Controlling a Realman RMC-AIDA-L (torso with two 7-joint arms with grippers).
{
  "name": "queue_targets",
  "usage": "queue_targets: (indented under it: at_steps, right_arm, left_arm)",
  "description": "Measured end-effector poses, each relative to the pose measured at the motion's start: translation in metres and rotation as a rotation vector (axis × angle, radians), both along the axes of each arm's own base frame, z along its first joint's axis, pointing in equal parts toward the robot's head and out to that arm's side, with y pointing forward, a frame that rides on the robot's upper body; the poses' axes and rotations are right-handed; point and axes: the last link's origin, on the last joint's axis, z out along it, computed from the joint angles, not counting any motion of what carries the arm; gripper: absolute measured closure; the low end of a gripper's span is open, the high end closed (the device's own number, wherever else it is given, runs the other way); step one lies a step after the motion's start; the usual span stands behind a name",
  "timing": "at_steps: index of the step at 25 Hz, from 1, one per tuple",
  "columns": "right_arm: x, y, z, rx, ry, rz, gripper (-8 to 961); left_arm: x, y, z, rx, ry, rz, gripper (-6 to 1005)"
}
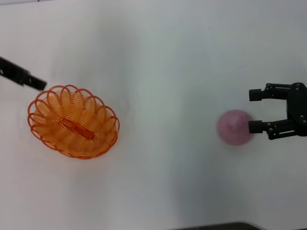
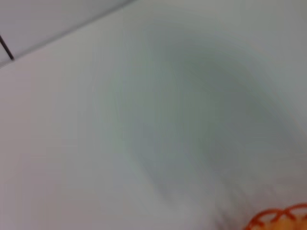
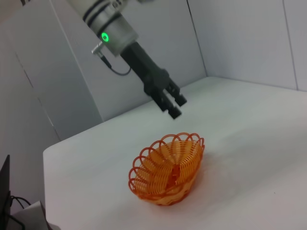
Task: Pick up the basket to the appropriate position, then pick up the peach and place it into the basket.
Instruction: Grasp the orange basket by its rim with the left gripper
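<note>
The orange basket (image 1: 73, 121) sits upright on the white table (image 1: 163, 72) at the left. It also shows in the right wrist view (image 3: 167, 167), and its rim shows in a corner of the left wrist view (image 2: 280, 216). My left gripper (image 1: 42, 84) hovers just beyond the basket's far left rim, apart from it; in the right wrist view (image 3: 177, 106) its two fingers stand slightly apart and empty. The pink-purple peach (image 1: 234, 126) lies on the table at the right. My right gripper (image 1: 252, 110) is open, with its near fingertip (image 1: 255, 127) right beside the peach.
The table's front edge (image 1: 230, 225) shows at the bottom of the head view. Grey wall panels (image 3: 240, 38) stand behind the table's far edge. A cable (image 3: 115, 72) hangs from the left wrist.
</note>
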Motion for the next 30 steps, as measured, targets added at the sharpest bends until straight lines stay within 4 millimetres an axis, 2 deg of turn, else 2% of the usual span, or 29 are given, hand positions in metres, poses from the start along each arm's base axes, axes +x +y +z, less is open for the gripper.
queue_targets:
  at_steps: [4,8,15,20,25,30]
  right_arm:
    - [-0.001,0.002,-0.001,-0.002,-0.003,0.003,14]
    - [-0.002,0.004,-0.003,0.001,-0.003,0.006,14]
    - [-0.002,0.006,-0.006,0.007,-0.009,0.001,15]
    - [-0.002,0.005,-0.008,0.004,-0.01,0.001,15]
    - [-0.003,0.005,-0.01,0.005,-0.009,-0.001,15]
    - [-0.004,0.006,-0.011,0.005,-0.007,0.0,15]
  left_arm:
    - [-0.01,0.0,-0.025,-0.076,0.021,0.053,249]
    - [-0.019,0.0,-0.039,-0.111,0.026,0.082,251]
    - [-0.023,0.003,-0.043,-0.091,0.03,0.069,255]
    - [-0.023,0.003,-0.044,-0.098,0.032,0.069,442]
    - [-0.022,0.002,-0.044,-0.104,0.029,0.069,686]
    - [-0.021,0.0,-0.045,-0.111,0.027,0.073,853]
